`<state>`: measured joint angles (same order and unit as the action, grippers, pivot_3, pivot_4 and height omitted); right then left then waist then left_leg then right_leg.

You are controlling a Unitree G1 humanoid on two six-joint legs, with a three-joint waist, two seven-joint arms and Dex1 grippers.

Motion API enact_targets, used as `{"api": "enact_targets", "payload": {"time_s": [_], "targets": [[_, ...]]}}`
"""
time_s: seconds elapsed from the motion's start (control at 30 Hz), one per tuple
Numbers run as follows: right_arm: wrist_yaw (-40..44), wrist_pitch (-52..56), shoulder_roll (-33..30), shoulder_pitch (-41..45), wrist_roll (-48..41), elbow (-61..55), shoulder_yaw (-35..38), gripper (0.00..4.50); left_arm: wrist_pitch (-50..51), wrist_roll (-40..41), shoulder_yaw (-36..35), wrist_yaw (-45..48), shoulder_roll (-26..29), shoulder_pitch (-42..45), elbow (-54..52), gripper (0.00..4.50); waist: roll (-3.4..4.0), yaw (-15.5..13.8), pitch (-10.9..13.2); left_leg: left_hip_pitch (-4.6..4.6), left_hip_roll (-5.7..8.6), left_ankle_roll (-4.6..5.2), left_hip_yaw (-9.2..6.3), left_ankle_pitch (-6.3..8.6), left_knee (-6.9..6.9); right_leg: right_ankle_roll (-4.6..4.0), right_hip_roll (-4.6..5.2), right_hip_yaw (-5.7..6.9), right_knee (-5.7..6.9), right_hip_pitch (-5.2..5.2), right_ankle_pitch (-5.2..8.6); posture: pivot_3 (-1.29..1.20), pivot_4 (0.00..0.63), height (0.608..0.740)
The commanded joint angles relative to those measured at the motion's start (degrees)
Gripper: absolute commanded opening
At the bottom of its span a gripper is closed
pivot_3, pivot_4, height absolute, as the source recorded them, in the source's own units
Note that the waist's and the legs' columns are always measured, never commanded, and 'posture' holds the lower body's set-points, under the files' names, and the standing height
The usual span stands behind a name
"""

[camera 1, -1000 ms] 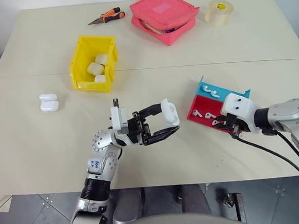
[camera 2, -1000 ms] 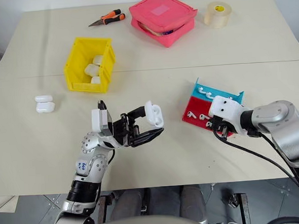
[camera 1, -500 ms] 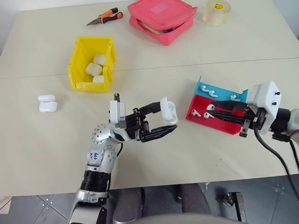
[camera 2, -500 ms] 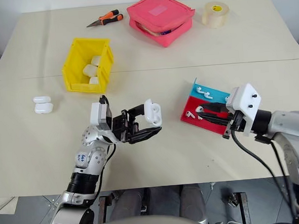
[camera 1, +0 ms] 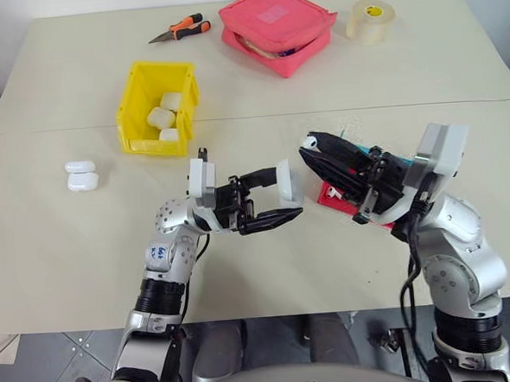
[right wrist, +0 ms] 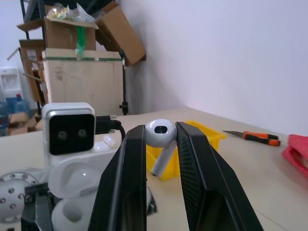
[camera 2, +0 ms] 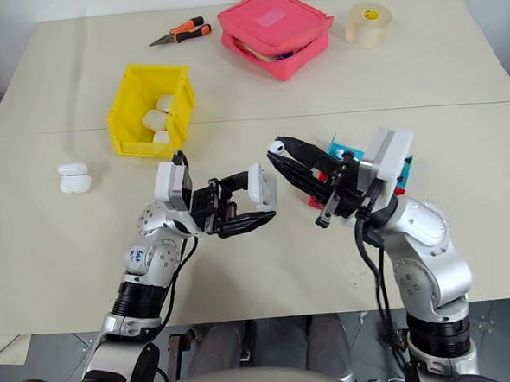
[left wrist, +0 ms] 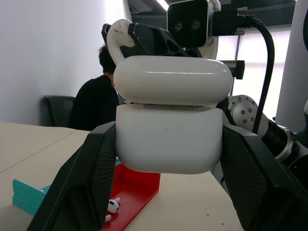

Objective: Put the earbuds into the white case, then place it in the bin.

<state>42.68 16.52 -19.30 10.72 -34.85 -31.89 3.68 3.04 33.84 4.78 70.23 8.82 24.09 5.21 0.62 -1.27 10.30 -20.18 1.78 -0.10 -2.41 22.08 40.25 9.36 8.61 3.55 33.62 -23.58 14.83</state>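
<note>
Left hand [camera 1: 268, 197] sits raised above the middle of the pale surface [camera 1: 59, 246], its two black fingers closed on the sides of the white case [camera 1: 287, 184]. In the right wrist view the case's lid stands open, the hollows inside showing.

Moving left to right across the scene: one more white case lies open at the far left. Behind the left hand, the yellow bin [camera 1: 160, 108] holds several white cases. At the back edge lie orange-handled pliers [camera 1: 180, 28], a pink zip pouch [camera 1: 278, 25] and a roll of tape [camera 1: 372, 18].

Right of centre, the right hand [camera 1: 311, 144] is lifted off the surface and reaches toward the left hand. Its fingers are nearly closed, pinching one earbud [right wrist: 160, 134] by its rounded head, stem hanging down and angled to one side. Beneath and behind this arm sits the red-and-blue tray [camera 1: 338, 196], with another earbud [left wrist: 113, 206] lying in it.

The two hands face each other, near but apart. The held earbud lies just right of the case and slightly above it. The coming move likely depends on bringing the stem down into the case's opening, with the lid already open.
</note>
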Motion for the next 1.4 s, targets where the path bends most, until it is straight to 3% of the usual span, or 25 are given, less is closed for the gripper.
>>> {"api": "enact_targets", "payload": {"time_s": [0.03, 0.6, 1.4], "targets": [[-0.4, -3.0, 1.2, -1.0, 0.3, 0.2, -0.8, 0.52, 0.0, 1.3, -0.7, -0.2, -0.4, 0.6, -1.9, 2.79, 0.0, 0.0, 0.0, 0.0, 0.0, 0.0, 0.0, 0.0, 0.0, 0.0, 0.0, 0.0, 0.0, 0.0, 0.0, 0.0, 0.15, 0.74], [-0.4, -6.1, 2.6, -2.6, -0.6, 2.8, -3.1, 0.52, -0.1, 1.2, -0.9, -1.8, -2.0, 0.5, -2.1, 2.79, 0.0, 0.1, 0.0, 0.01, -0.01, 0.0, 0.02, 0.0, 0.0, 0.0, -0.01, 0.0, 0.02, -0.01, 0.0, 0.0, 0.15, 0.74], [0.2, -1.2, -2.4, -2.7, -4.4, 2.0, -3.8, 0.52, -2.6, 1.0, -2.2, -3.4, -5.9, 1.9, -0.4, 2.79, 0.0, 0.0, 0.0, 0.0, -0.01, 0.0, 0.03, 0.0, -0.01, 0.0, -0.01, 0.0, -0.01, -0.01, 0.0, 0.0, 0.15, 0.74]]}}
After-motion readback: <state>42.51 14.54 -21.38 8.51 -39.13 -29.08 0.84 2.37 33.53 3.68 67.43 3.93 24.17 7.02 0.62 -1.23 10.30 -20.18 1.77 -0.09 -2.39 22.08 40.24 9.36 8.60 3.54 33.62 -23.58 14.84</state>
